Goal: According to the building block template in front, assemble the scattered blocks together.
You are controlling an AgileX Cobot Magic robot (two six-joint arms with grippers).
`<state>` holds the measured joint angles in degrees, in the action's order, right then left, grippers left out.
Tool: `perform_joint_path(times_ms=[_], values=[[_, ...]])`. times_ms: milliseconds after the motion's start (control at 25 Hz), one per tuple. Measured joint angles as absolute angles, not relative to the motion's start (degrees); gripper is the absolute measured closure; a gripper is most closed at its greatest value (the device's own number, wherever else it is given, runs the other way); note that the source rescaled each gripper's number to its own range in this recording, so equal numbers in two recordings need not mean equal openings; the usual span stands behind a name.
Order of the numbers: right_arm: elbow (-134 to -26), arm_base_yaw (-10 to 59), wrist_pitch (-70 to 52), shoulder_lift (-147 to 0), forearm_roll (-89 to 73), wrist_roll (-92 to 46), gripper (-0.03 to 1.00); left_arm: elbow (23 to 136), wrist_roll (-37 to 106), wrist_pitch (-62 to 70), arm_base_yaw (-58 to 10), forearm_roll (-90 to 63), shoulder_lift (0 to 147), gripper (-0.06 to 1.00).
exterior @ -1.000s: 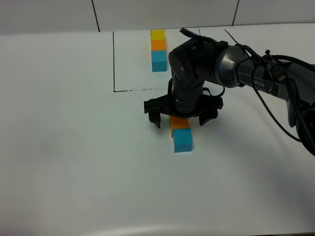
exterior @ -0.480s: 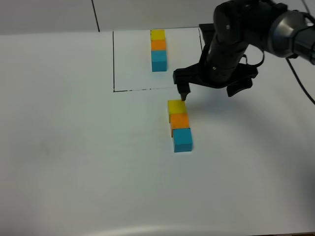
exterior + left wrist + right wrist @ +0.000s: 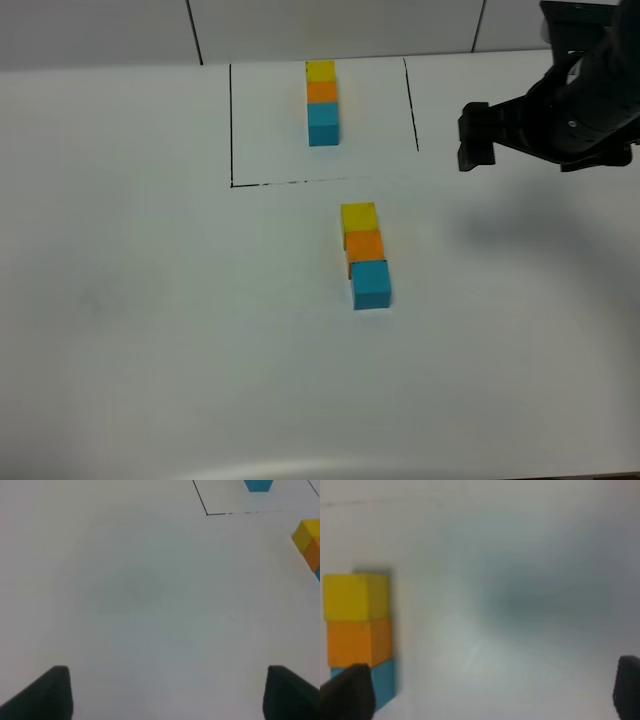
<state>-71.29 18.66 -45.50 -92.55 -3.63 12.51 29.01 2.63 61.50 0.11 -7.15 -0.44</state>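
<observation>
The building block template (image 3: pixel 322 97) is a yellow-orange-blue line inside a thin black outline (image 3: pixel 231 125) at the back of the white table. The scattered blocks stand joined in one line in front of it: yellow (image 3: pixel 358 217), orange (image 3: pixel 364 245), sky blue (image 3: pixel 370 283). My right gripper (image 3: pixel 535 150) is open and empty, raised to the right of the outline, well away from the blocks. Its wrist view shows the yellow (image 3: pixel 355 597), orange (image 3: pixel 357 642) and blue (image 3: pixel 382 682) blocks. My left gripper (image 3: pixel 167 695) is open and empty over bare table; it is out of the exterior view.
The white table (image 3: pixel 150 320) spreads wide around the blocks. A tiled wall (image 3: pixel 100 30) runs behind its back edge. The left wrist view catches the outline's corner (image 3: pixel 207 514) and the yellow block (image 3: pixel 307 534) at its edge.
My right gripper has let go of the yellow block, risen, and swung away to the right and back. The three blocks stay joined in line.
</observation>
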Motion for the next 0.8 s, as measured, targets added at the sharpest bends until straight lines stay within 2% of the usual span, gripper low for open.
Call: perform_joint_path(times_ms=[320,680,800], values=[[-61.4,16.9,-43.0,-73.5,0.0,11.8,0.05,29.0,2.6,61.5,0.1,-7.1,-0.4,0.28],[-60.4,16.9,-51.1,-56.1,2.1,11.8,0.05,29.0,2.8,61.5,0.1,-7.1,-0.4,0.28],[-56.5,16.9,-51.9,-48.7,2.1,11.9,0.05,29.0,2.8,61.5,0.1,-7.1,-0.4,0.28]])
